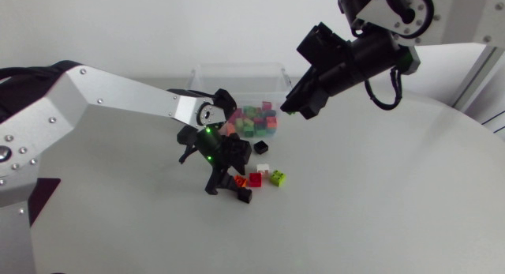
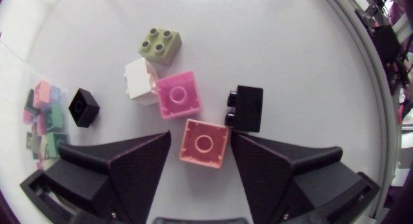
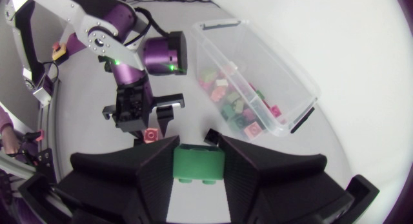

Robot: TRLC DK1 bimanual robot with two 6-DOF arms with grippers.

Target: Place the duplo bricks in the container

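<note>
Overhead, on the pale surface [image 1: 379,203] the clear container [image 1: 237,69] holds duplo bricks [image 1: 256,120], with the right end effector [image 1: 293,106] poised beside it. Only its own wrist view reveals a green brick [image 3: 199,164] clamped in it. The left end effector [image 2: 201,139] stands open astride a salmon brick [image 2: 204,146] lying on the surface.

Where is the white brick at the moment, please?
The white brick lies on the table ahead of the left gripper, against the pink brick, beside the lime brick.
</note>
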